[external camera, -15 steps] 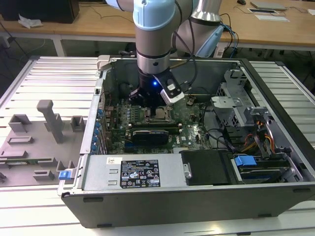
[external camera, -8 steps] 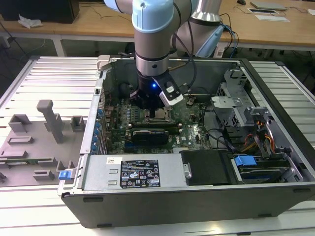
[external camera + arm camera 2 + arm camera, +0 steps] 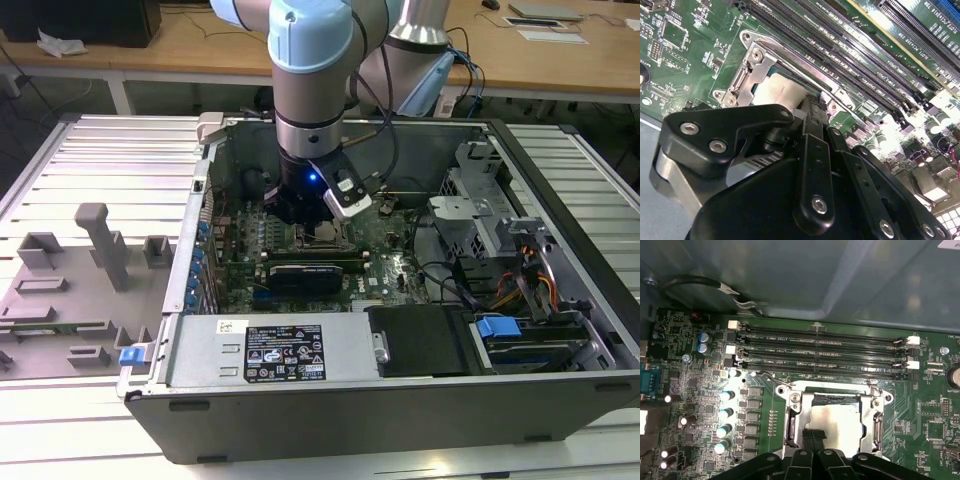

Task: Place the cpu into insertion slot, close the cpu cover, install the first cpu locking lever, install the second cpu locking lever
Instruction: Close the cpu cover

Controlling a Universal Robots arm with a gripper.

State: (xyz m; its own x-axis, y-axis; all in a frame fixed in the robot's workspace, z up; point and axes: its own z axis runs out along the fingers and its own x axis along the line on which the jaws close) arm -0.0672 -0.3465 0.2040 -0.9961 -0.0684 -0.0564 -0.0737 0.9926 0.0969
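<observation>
The slatted grey metal bench carries an open grey steel computer case; inside it lies the green circuit board with its long black memory slots. My black end effector hangs low over the board, directly above the insertion slot, a square socket in a silvery metal frame; I cannot tell whether it is open or closed, or whether it touches anything. The cpu, a small flat square chip with a silver-grey top, lies inside that frame, level as far as I can see; in the second wrist view its pale top sits just beside my tip. I judge the chip light, thin and stiff, its metal top smooth and slippery, the contacts beneath fragile; it is best taken by two opposite edges and kept flat, never pressed on one corner.
</observation>
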